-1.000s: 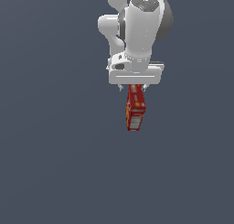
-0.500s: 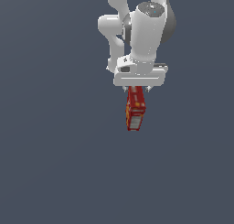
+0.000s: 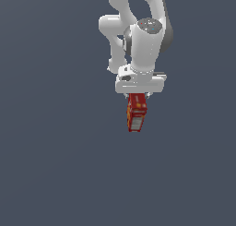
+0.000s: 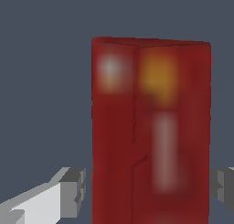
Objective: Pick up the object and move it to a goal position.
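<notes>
A flat, evenly lit slate-grey backdrop fills both views, with no visible seam or furniture.

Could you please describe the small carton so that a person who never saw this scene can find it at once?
Find the big white robot arm near the top of the exterior view, then follow it down to its wide white gripper. Just under the gripper is the red carton. It is the only coloured thing on the plain grey background, narrower than the gripper, with orange-yellow marks and a pale label panel.
</notes>
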